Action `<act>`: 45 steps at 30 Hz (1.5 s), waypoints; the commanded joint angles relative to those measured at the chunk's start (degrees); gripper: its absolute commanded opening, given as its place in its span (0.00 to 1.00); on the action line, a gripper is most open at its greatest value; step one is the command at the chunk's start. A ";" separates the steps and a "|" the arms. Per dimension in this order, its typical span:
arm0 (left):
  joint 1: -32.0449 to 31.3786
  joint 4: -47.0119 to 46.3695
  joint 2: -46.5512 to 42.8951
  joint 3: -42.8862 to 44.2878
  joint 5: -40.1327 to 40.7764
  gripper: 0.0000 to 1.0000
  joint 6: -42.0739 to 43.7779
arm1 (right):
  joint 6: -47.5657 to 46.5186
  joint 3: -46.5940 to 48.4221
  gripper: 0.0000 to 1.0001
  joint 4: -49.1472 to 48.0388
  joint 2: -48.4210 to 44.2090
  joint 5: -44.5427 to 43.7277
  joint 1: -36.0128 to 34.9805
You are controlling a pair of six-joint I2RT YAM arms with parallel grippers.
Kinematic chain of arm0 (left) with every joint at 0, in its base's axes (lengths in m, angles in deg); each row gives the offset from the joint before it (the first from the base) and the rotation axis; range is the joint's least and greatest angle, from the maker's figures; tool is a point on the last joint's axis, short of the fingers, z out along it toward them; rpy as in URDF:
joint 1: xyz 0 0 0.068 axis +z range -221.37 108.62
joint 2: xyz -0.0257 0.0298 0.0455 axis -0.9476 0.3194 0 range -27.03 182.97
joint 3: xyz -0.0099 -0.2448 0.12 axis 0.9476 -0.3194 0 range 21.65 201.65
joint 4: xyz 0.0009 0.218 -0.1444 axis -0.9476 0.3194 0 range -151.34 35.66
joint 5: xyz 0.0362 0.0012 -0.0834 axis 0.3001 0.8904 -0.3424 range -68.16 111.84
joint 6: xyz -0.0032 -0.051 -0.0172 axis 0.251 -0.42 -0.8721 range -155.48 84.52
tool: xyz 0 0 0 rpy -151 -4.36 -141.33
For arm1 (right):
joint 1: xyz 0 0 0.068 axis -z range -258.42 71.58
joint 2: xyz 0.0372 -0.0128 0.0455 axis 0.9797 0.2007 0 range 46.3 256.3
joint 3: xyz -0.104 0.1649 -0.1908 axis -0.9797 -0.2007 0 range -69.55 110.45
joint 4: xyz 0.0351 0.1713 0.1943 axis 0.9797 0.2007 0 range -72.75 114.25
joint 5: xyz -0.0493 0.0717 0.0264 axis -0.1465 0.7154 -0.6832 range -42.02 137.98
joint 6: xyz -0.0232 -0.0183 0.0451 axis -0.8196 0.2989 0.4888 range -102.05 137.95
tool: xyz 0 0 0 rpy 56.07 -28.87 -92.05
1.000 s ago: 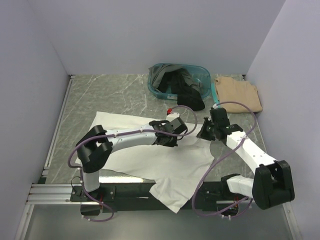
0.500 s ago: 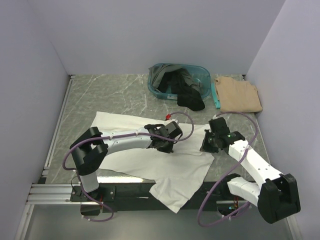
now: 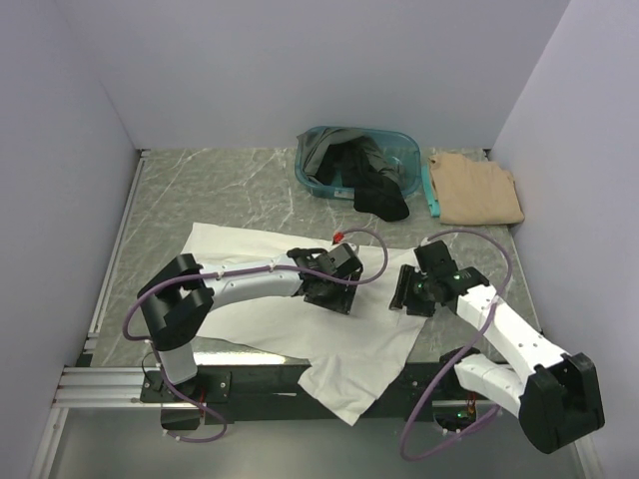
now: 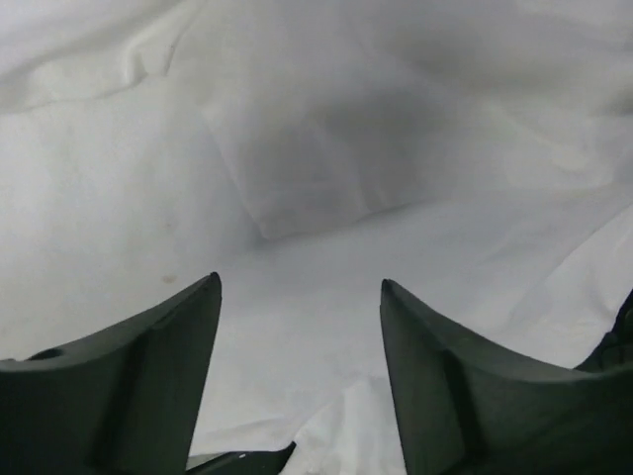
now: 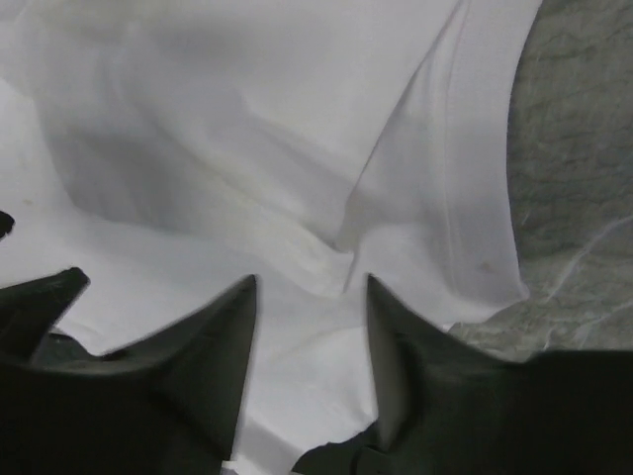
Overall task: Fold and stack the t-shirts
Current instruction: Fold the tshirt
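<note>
One white t-shirt [image 3: 300,334] is lying spread on the surface [image 3: 230,190]. Its long axis is running from far left to near right, with a corner hanging over the near edge. The left pincer [image 3: 331,299] is hovering above its middle, jaws apart and gripping nothing. The right pincer [image 3: 407,294], likewise apart, is hanging over the right hem and sitting nearer that edge.

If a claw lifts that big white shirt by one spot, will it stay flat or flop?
Probably flop: the white shirt lies in soft wrinkles, and one corner droops over the table's near edge. It looks thin and light, so a push would likely bunch it up rather than slide it whole.
</note>
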 commanded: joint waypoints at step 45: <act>54.53 -16.91 -0.58 -10.87 -5.34 0.99 -1.92 | -15.23 32.06 0.78 -19.73 46.17 -9.35 9.68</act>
